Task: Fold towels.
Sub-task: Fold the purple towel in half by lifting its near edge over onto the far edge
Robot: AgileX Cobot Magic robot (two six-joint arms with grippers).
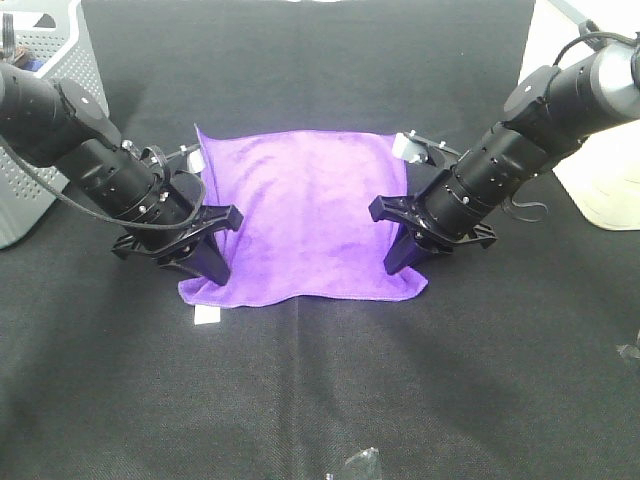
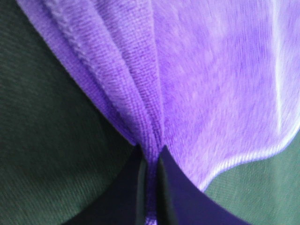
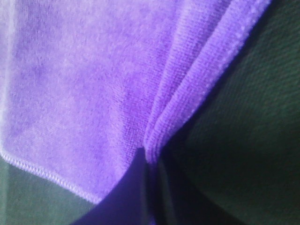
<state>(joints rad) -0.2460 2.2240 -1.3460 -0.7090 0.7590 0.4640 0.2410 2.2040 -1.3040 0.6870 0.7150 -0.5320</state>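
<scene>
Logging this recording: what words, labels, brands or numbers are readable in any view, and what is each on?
No text can be read in any view.
White tag at a corner of the purple towel: too small to tell whether it bears print.
Gray basket: no lettering shows.
Wrist views: only cloth and dark surface, no writing.

— How is the towel (image 1: 305,215) finished?
— Fuzzy, matt purple cloth is seen, with a stitched, ribbed hem.
— And the tabletop (image 1: 320,400) under the towel?
— Black, matt, finely woven fabric is shown. Beside the towel, the left hand (image 1: 213,272) and right hand (image 1: 402,262) are seen in smooth black plastic.
</scene>
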